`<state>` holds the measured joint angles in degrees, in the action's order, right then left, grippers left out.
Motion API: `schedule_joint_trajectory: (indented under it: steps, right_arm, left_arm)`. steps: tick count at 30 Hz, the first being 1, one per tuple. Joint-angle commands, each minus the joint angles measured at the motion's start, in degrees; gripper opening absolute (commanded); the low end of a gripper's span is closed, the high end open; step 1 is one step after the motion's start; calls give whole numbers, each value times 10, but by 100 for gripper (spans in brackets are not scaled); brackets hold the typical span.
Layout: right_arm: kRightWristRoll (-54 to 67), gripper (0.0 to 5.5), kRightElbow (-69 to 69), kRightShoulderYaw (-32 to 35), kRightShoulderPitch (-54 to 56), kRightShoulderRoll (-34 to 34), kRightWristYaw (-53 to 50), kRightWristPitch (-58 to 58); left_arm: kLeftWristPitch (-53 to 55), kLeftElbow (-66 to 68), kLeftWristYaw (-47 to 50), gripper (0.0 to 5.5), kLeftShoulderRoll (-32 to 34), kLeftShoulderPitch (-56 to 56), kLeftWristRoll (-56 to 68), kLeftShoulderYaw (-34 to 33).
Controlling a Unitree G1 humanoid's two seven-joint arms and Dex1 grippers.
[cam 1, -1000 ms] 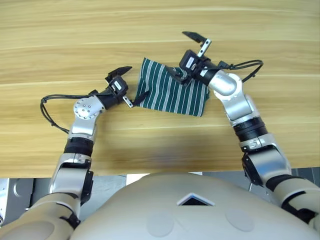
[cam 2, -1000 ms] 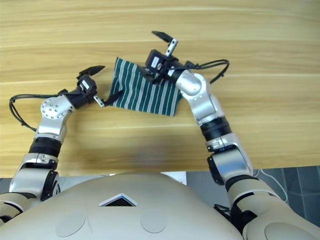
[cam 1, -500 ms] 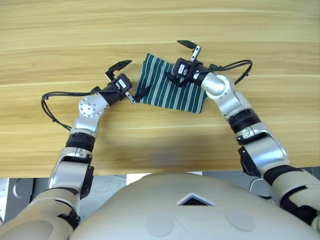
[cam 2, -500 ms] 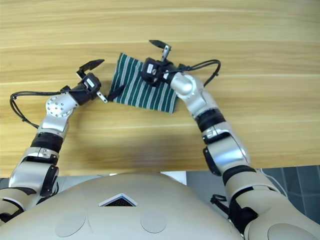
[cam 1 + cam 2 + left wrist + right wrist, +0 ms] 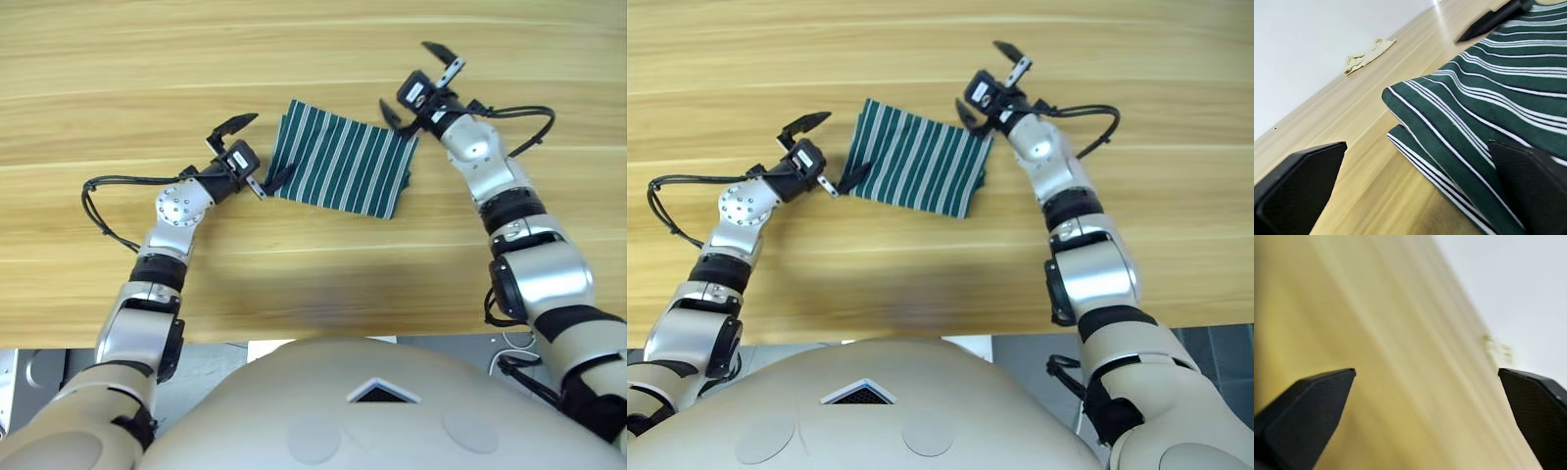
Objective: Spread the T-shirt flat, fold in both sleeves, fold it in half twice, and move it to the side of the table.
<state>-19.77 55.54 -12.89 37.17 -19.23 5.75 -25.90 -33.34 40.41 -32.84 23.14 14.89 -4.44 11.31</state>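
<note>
The T-shirt (image 5: 343, 168), dark green with white stripes, lies folded into a small rectangle on the wooden table (image 5: 294, 49). My left gripper (image 5: 253, 149) is open right at the shirt's left edge, one finger over the table and the other touching the cloth's near left corner. In the left wrist view the folded layers (image 5: 1484, 147) show between the two dark fingers (image 5: 1298, 171). My right gripper (image 5: 419, 86) is open, raised just beyond the shirt's far right corner, holding nothing. The right wrist view shows its fingertips (image 5: 1308, 401) over bare wood.
A small pale yellowish cloth (image 5: 1369, 54) lies far off on the table near the white wall. Bare wood surrounds the shirt on all sides. Black cables (image 5: 103, 211) loop beside both forearms.
My right gripper has moved from over the shirt's right part away to the right, off the cloth. The shirt now lies flatter. The left gripper has edged closer to its left edge.
</note>
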Motion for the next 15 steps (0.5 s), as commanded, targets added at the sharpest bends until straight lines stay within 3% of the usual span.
schedule_joint_trajectory:
  steps: [1, 3, 9, 12, 15]
  right_arm:
    - [55, 540, -53, 37, 6, 18, -4, -79]
    - [87, 540, -99, 32, -21, 30, 41, -102]
    - [69, 540, -185, -70, -120, 16, 201, -135]
    - [6, 540, -143, -112, -127, 8, 205, -129]
    - [-73, 540, -41, -140, -98, 4, 130, -73]
  left_arm:
    - [28, 24, -10, 537, 2, -14, -5, -1]
    - [30, 17, -18, 537, -4, -13, 18, -13]
    - [93, -43, -105, 537, -25, -11, 178, -88]
    - [108, -53, -117, 537, -28, -10, 193, -101]
    - [114, -56, -120, 537, -34, -10, 196, -111]
